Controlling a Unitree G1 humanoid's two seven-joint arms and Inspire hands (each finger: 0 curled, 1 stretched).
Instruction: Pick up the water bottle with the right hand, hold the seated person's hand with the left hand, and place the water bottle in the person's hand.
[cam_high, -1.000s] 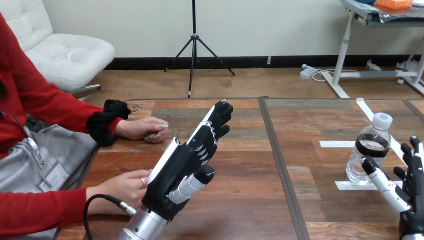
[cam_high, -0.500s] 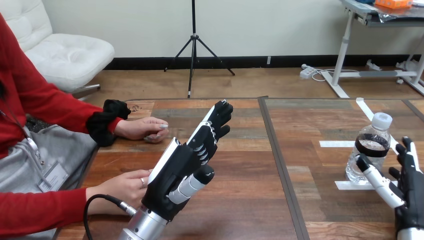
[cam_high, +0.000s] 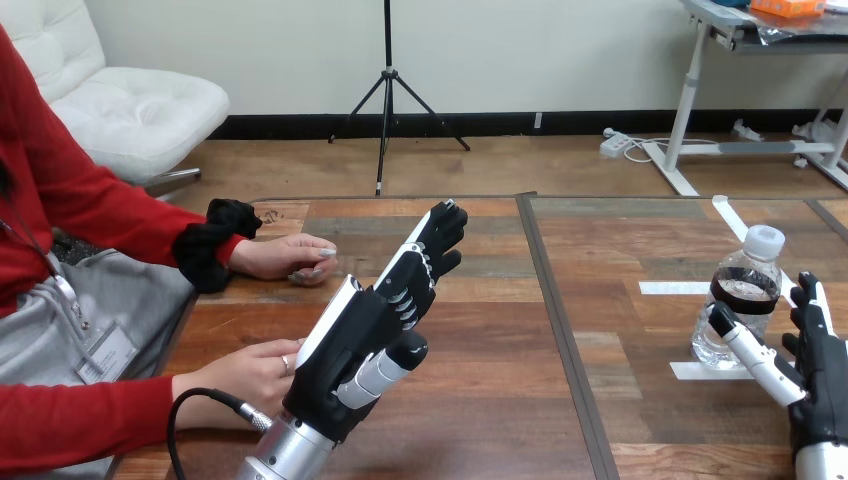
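Note:
The water bottle (cam_high: 737, 296), clear with a white cap and a dark label, stands upright on the table at the right. My right hand (cam_high: 812, 364) is open just in front of it and to its right, thumb reaching toward the bottle's base, fingers straight beside it, not closed round it. My left hand (cam_high: 372, 320) is raised over the table's left half, open with straight fingers pointing away. The person's far hand (cam_high: 285, 256) rests on the table to the left of my left hand. The person's near hand (cam_high: 245, 372) lies flat beside my left wrist, apart from it.
White tape strips (cam_high: 700, 288) mark the table around the bottle. A dark seam (cam_high: 560, 330) runs front to back down the table's middle. A black cable (cam_high: 205, 400) loops at my left forearm near the person's near hand.
My right hand has moved up and left, closer to the bottle, its thumb now near the base. My left hand, the bottle and the person's hands have not moved.

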